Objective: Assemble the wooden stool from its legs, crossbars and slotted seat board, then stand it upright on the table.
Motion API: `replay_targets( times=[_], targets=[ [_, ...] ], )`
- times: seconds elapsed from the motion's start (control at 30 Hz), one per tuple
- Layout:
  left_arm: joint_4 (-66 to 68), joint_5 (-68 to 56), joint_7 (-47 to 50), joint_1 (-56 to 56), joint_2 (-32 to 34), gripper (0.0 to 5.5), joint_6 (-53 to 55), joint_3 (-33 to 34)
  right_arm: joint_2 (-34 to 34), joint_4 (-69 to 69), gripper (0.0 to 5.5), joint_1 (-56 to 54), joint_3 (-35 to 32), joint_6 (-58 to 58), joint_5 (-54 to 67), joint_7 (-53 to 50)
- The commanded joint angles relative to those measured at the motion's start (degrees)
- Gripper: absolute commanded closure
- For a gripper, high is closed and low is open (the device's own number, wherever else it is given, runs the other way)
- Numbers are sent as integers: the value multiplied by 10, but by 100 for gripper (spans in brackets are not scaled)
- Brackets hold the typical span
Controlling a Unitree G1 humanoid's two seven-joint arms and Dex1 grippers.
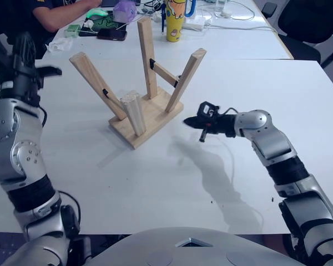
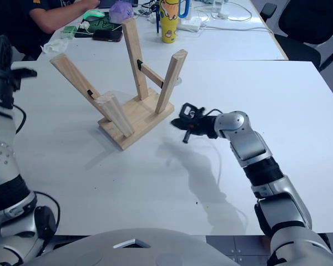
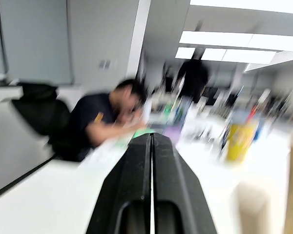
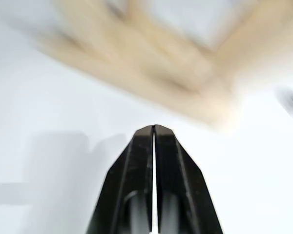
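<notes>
Stool [image 1: 152,114] of pale square-cut wood, upturned on white table [image 1: 155,185], both jaws clenched empty

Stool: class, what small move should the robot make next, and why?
Probably open the right pincer and ease it toward the nearest leg: the stool rests upside down, legs up, and that pincer is shut beside it, holding nothing.

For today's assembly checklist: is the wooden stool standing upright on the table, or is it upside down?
Upside down. The stool has its seat board flat on the table, and its legs point up.
</notes>
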Motion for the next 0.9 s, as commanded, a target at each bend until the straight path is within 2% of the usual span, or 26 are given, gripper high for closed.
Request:
replay_targets(
  times=[0.03, 0.17, 0.43, 0.7, 0.9],
  targets=[
    [34, 23, -63, 141, 43, 550, 82, -49, 68, 133, 548, -53, -11, -76, -49, -102],
    [41, 46, -123, 208, 49, 550, 81, -134, 120, 245, 548, -83, -24, -132, -74, -180],
    [50, 62, -147, 131, 8, 550, 81, -225, 175, 458, 548, -163, -59, -200, -90, -270],
    [163, 105, -184, 53, 1, 550, 44, -287, 231, 525, 548, -190, -68, -284, -87, -166],
    [269, 156, -219, -15, -4, 550, -13, -336, 251, 533, 548, -195, -61, -294, -96, -85]
  ],
)
